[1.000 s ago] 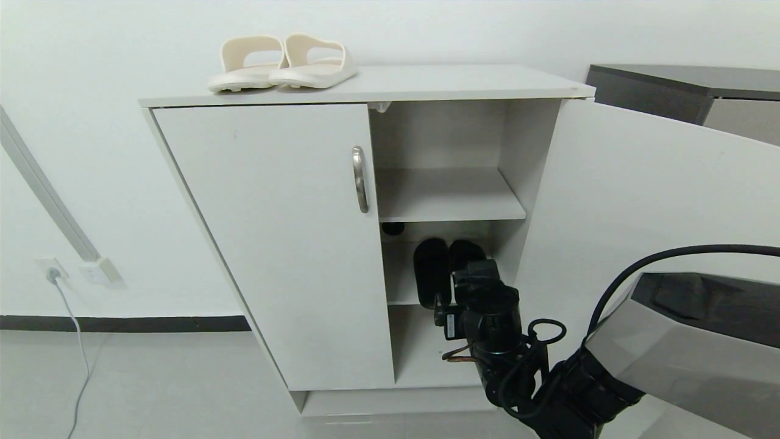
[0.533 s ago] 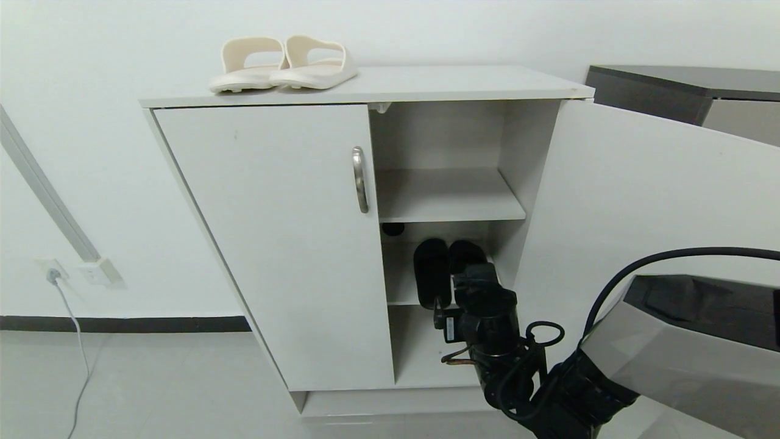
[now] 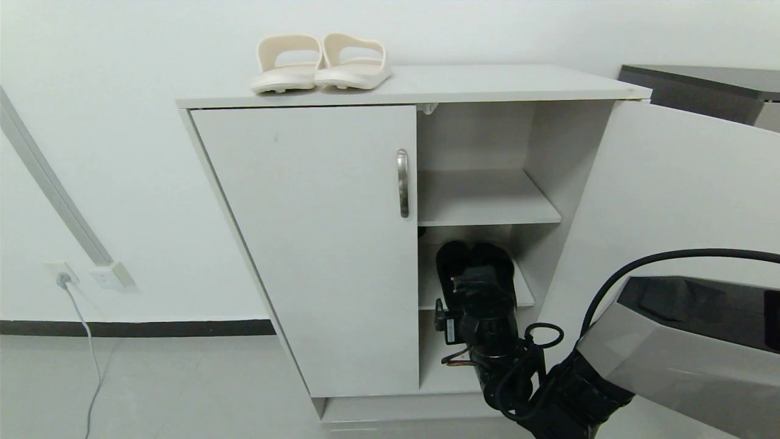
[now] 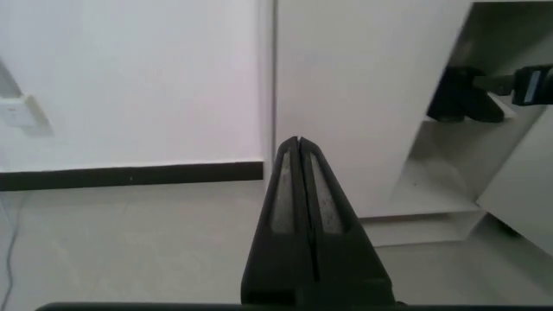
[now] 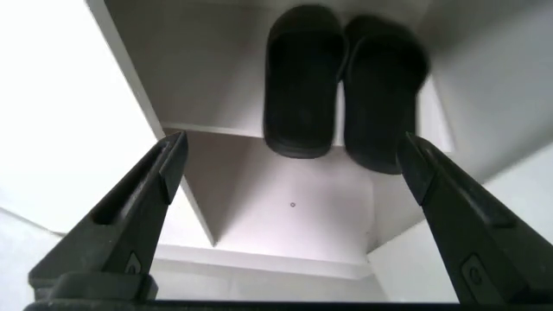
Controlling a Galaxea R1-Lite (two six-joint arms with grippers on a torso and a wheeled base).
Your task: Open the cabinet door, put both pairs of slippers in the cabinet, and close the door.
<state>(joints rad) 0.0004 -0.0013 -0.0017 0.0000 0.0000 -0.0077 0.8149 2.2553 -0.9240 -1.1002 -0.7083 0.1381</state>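
My right gripper [image 5: 294, 155] is spread just off the shelved black slippers [image 5: 298, 86], I judge to release them; left gripper [image 4: 298, 149] pressed together, idle.

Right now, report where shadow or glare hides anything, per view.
Head view: black slippers blend into shelf shadow; cream slippers evenly lit. Right wrist view: open right end effector silhouetted against pale cabinet. Left wrist view: wall bright, shut left end effector dark.

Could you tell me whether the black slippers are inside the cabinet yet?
Inside: the black slippers lie side by side on the middle shelf; the right tool before them is open.
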